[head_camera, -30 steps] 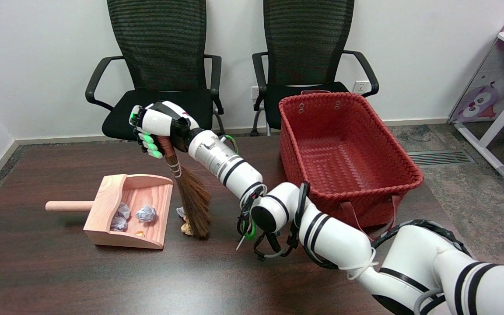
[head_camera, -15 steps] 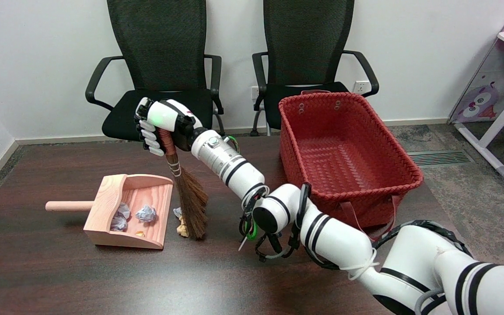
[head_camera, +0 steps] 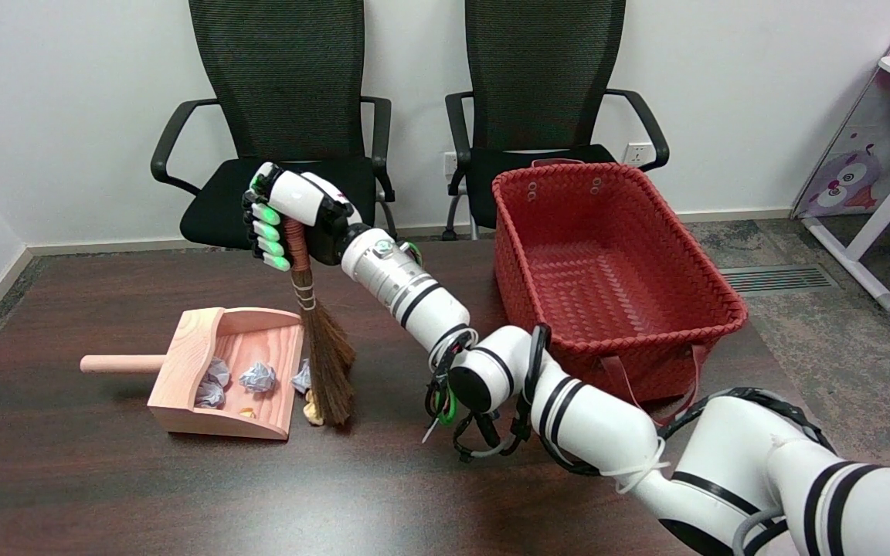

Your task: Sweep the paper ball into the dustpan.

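Observation:
My right hand (head_camera: 287, 218) grips the wrapped handle of a small brown broom (head_camera: 327, 361), which hangs almost upright with its bristles on the table. A wooden dustpan (head_camera: 217, 371) lies to the left, mouth facing right, its handle pointing left. Several crumpled pale paper balls (head_camera: 257, 377) lie inside it. Another paper ball (head_camera: 302, 378) and a tan scrap (head_camera: 310, 407) sit at the pan's open edge, pressed between the bristles and the pan.
A red woven basket (head_camera: 611, 270) stands at the back right of the dark table (head_camera: 105, 479). Two black office chairs (head_camera: 290, 116) stand behind the table. My right arm (head_camera: 568, 409) crosses the table's right half.
The hand has turned slightly and the broom has swung more upright, its bristles moving left. The paper ball and scrap have been pushed left up to the dustpan's mouth.

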### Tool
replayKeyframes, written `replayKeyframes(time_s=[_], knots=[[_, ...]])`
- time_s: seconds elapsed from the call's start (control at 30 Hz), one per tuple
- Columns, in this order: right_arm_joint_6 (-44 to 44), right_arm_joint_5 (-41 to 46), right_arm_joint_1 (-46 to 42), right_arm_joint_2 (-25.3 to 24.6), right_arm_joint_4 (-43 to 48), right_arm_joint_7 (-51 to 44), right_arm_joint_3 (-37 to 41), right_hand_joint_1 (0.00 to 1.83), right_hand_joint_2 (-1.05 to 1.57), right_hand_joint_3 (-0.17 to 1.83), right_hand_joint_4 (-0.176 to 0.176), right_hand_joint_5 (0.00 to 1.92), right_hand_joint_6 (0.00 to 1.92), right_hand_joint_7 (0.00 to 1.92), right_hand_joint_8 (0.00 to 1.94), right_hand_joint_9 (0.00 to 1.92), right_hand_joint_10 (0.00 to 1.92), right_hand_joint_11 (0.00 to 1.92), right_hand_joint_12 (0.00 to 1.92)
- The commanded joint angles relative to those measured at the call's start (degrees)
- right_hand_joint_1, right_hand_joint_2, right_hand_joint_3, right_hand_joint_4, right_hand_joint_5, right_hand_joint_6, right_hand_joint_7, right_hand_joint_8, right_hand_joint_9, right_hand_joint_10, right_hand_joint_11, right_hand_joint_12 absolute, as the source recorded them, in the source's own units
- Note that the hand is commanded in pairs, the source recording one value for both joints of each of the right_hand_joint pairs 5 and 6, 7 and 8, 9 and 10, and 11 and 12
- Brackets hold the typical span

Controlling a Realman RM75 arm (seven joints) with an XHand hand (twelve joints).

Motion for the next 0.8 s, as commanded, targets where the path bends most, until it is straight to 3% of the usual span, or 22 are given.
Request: replayKeyframes(time_s=[0.03,0.8], knots=[[-1.9,0.1,0.7,0.1,0.8,9.0,-1.0,0.70,1.22,1.83,0.016,1.92,1.92,1.92,1.92,1.92,1.92,1.92,1.92],[-3.2,1.4,1.4,1.3,-1.5,13.8,-2.9,0.74,1.07,1.77,0.008,1.92,1.92,1.92,1.92,1.92,1.92,1.92,1.92]])
